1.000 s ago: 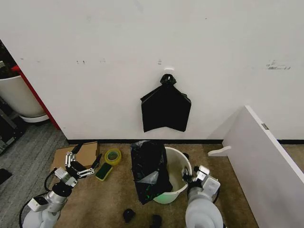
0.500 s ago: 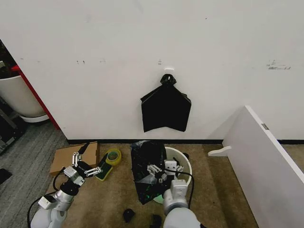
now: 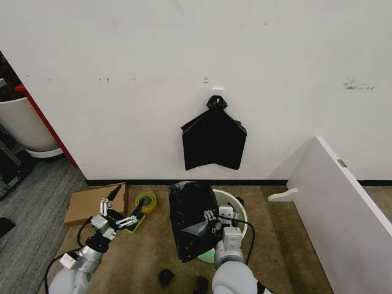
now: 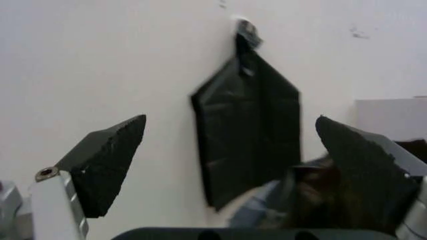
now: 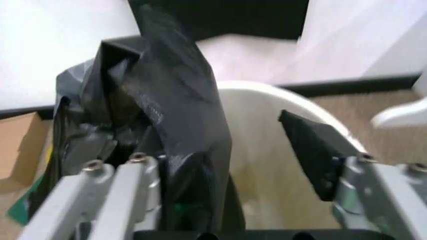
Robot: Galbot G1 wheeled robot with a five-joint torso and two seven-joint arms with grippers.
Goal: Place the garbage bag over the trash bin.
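Note:
The trash bin [image 3: 236, 211], a round cream-white bucket, stands on the brown carpet by the wall. The glossy black garbage bag [image 3: 193, 217] is bunched over its left rim and down that side. My right gripper [image 3: 214, 218] hovers over the bin's mouth, open, right at the bag. In the right wrist view a fold of the garbage bag [image 5: 167, 115] lies between the spread fingers of the right gripper [image 5: 213, 140], with the trash bin's inner wall [image 5: 267, 150] behind. My left gripper [image 3: 120, 213] is open, raised to the left of the bin, and in its own view the left gripper [image 4: 230, 118] faces the wall.
A flat black knotted bag [image 3: 213, 138] hangs on the wall above the bin. A cardboard box [image 3: 95, 202], a yellow tape roll [image 3: 146, 201] and a green pad [image 3: 136, 222] lie left. A white board [image 3: 343, 202] leans on the right. A white tub [image 3: 24, 122] stands far left.
My right gripper has swung from the bin's right side leftward across its mouth to the bag. My left gripper has crept right toward the tape roll, staying open.

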